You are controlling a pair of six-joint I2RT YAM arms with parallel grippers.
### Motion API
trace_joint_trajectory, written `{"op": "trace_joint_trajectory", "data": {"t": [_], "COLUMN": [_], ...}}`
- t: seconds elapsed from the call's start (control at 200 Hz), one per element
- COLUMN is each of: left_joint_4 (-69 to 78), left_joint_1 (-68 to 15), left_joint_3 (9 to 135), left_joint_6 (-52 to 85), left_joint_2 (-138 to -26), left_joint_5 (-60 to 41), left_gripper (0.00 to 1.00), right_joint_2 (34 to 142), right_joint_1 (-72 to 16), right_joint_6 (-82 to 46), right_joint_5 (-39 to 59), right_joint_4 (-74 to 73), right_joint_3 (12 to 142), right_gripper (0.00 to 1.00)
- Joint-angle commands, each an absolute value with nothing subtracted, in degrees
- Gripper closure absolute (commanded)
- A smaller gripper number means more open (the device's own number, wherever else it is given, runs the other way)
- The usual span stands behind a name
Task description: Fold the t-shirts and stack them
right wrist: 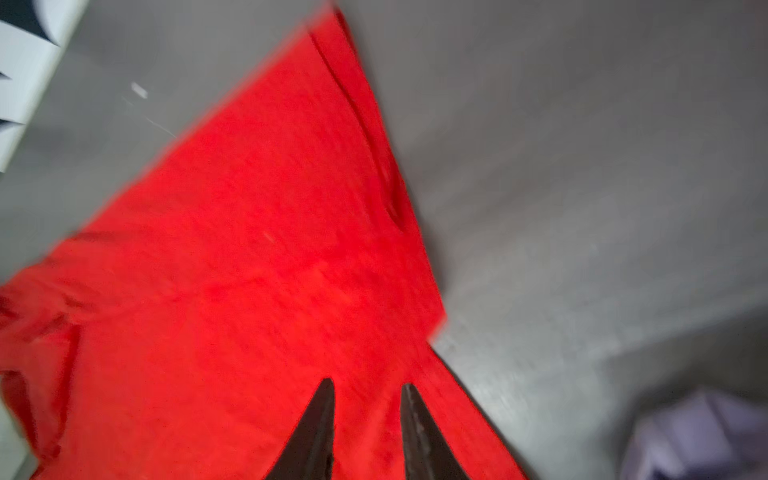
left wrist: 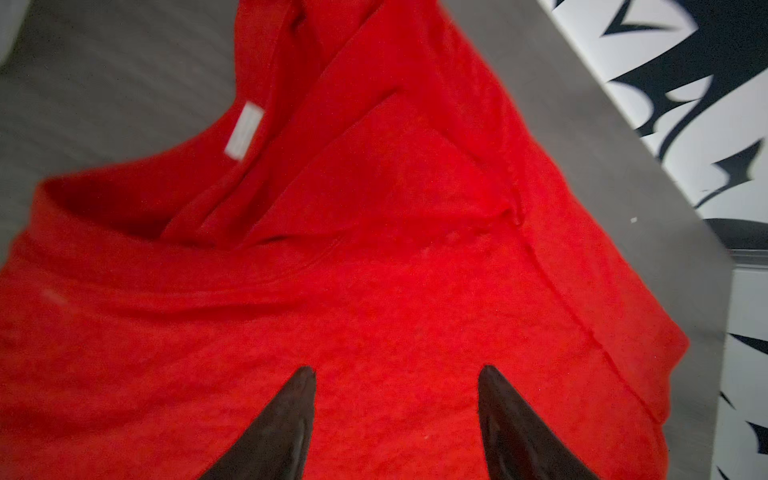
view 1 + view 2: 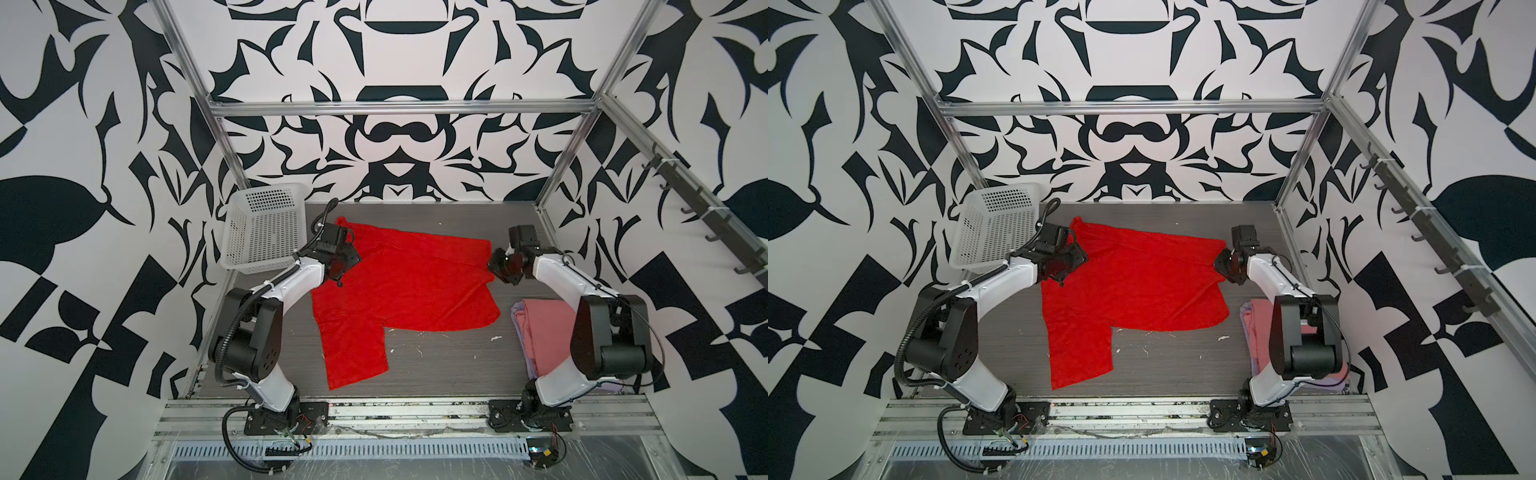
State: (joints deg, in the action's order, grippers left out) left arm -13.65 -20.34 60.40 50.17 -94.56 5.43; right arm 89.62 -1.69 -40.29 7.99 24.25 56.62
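A bright red t-shirt lies spread on the grey table, one sleeve pointing toward the front edge. Its white neck label shows by the collar. My left gripper hovers over the shirt's left side near the collar, open wide, with nothing between the fingers. My right gripper is over the shirt's right edge, its jaws a narrow gap apart with flat red cloth showing behind them. A folded pink t-shirt rests on a lavender one under the right arm.
A white perforated basket leans at the back left, just behind the left wrist. Metal frame posts and patterned walls close in the table. Small white scraps dot the bare table in front of the shirt.
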Motion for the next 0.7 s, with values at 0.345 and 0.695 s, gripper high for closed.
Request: {"op": "trace_joint_trajectory", "data": {"t": [0.345,0.695], "left_joint_4": [-12.7,-14.1], "left_joint_1": [-20.4,-18.4], "left_joint_3": [48.9,41.3], "left_joint_6": [52.5,52.5], "left_joint_2": [-90.0,-87.2], "left_joint_5": [8.4,10.2], "left_gripper": [0.30,0.28], "right_joint_2": [82.8,72.9], "right_joint_1": [-13.1,-13.3], "right_joint_6": [-47.3,-51.7], "right_joint_5": [-6.0,-9.5], "right_joint_4": [27.2,36.3], "right_joint_3": [39.8,31.9], "right_gripper": [0.70,0.70]}}
